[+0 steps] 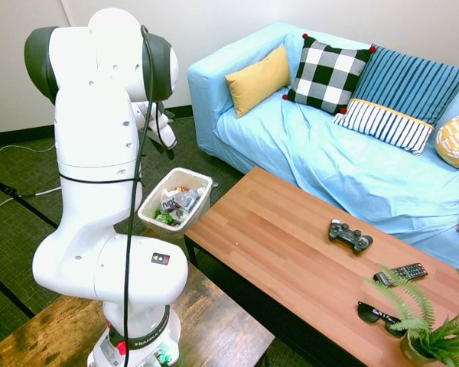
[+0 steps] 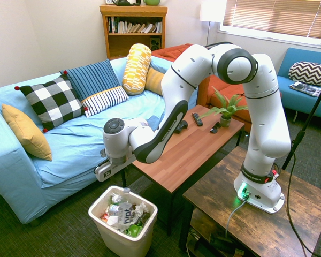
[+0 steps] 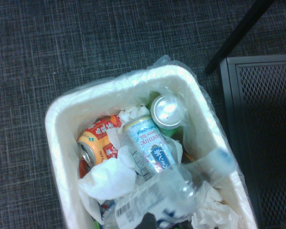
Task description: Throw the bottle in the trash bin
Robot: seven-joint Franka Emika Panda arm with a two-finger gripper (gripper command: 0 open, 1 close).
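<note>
The white trash bin (image 2: 123, 243) stands on the dark carpet at the end of the coffee table, lined with a clear bag. The clear bottle (image 2: 124, 209) with its dark label band is still falling into it, white cap up. It also shows, blurred, in the wrist view as the bottle (image 3: 167, 195), and in the first exterior view as the bottle (image 1: 174, 202) falling into the bin (image 1: 148, 212). My gripper (image 2: 113, 176) hangs well above the bin's rim (image 3: 55, 124), apart from the bottle. Its fingers look open with nothing between them. The gripper (image 1: 162, 138) is partly behind the arm.
Drink cans (image 3: 150, 145) and crumpled tissue (image 3: 105, 179) fill the bin. The wooden coffee table (image 1: 291, 252) beside it carries a game controller (image 1: 349, 235), a remote (image 1: 400, 272), sunglasses (image 1: 379, 313) and a potted fern (image 1: 428, 329). A blue sofa (image 1: 344, 168) stands behind.
</note>
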